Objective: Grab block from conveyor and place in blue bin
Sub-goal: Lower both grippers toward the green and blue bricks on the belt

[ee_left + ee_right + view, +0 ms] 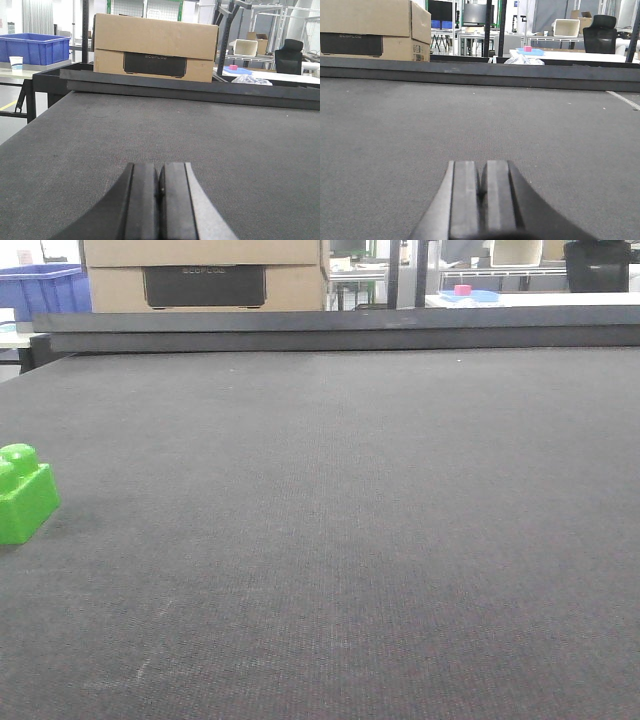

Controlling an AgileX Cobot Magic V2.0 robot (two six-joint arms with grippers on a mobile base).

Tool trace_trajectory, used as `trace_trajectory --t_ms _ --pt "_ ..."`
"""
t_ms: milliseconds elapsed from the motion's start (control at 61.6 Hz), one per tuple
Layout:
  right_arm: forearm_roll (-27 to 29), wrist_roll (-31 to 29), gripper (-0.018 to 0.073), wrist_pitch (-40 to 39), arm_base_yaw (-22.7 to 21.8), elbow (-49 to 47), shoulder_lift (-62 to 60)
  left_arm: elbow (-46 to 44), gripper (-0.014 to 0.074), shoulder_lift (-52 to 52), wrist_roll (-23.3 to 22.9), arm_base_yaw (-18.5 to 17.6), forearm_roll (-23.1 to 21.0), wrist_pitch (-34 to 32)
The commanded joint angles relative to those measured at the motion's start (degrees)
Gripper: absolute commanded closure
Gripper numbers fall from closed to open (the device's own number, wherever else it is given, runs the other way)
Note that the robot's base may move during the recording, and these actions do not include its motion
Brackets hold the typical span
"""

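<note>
A bright green block [22, 495] with rounded studs sits on the dark grey conveyor [350, 540] at the far left edge of the front view, partly cut off by the frame. It shows in neither wrist view. My left gripper [160, 167] hovers low over the belt, shut with nothing between its pads. My right gripper [481, 166] is likewise shut and empty above the belt. A blue bin [34, 48] stands on a side table beyond the conveyor's far left corner, also seen as the blue bin [42, 288] in the front view.
A dark rail [340, 330] runs along the belt's far edge. Behind it stands a cardboard box [152, 46]. A paper cup [16, 62] sits by the bin. A white table [560, 55] with small items and an office chair [287, 55] are farther back.
</note>
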Motion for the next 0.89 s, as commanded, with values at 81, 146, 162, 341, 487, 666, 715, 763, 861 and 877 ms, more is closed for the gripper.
trace_trajectory --t_ms 81,146,162,341,487,666,715,763,861,877 --pt "-0.45 0.00 0.0727 -1.32 -0.17 0.05 -0.16 -0.13 0.0707 -0.29 -0.39 0.37 -0.32 -1.22" --pt "-0.45 0.00 0.0727 -1.32 -0.17 0.05 -0.16 -0.13 0.0707 -0.29 -0.39 0.37 -0.32 -1.22" --pt "-0.45 0.00 0.0727 -1.32 -0.17 0.05 -0.16 -0.13 0.0707 -0.29 -0.39 0.37 -0.32 -1.22" --pt "-0.45 0.00 0.0727 -1.32 -0.17 0.05 -0.16 -0.13 0.0707 -0.29 -0.39 0.37 -0.32 -1.22" --pt "-0.45 0.00 0.0727 -1.32 -0.17 0.05 -0.16 -0.13 0.0707 -0.29 -0.39 0.37 -0.32 -1.22" --pt "-0.45 0.00 0.0727 -1.32 -0.17 0.05 -0.16 -0.13 0.0707 -0.29 -0.39 0.37 -0.32 -1.22" --pt "-0.45 0.00 0.0727 -1.32 -0.17 0.05 -0.16 -0.13 0.0707 -0.29 -0.39 0.37 -0.32 -1.35" --pt "-0.45 0.00 0.0727 -2.13 -0.17 0.05 -0.16 -0.13 0.0707 -0.29 -0.39 0.37 -0.32 -1.35" --pt "-0.12 0.00 0.0727 -6.04 -0.17 0.05 -0.16 -0.13 0.0707 -0.29 -0.39 0.37 -0.32 -1.59" --pt "-0.12 0.00 0.0727 -6.73 -0.17 0.05 -0.16 -0.13 0.0707 -0.29 -0.39 0.37 -0.32 -1.59"
